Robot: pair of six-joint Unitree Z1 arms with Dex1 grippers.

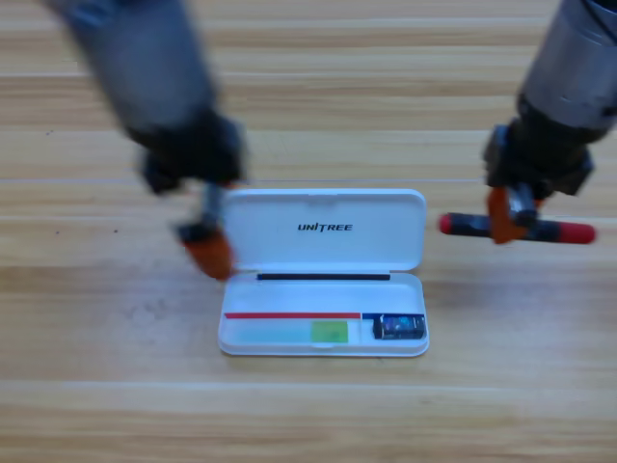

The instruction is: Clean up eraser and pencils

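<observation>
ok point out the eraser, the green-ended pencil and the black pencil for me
eraser (399, 327), high view, middle of the dark block in the case's right compartment
green-ended pencil (329, 332), high view, on its green end
black pencil (557, 231), high view, barrel right of the right hand

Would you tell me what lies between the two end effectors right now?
In the high view, the white case's open lid lies between the left end effector and the right end effector gripping the black pencil.

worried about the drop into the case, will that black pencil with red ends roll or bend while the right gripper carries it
Probably stiff: the black pencil stays straight, held crosswise in the right gripper. Its round barrel may roll once released, though the white case walls should stop it.
</observation>
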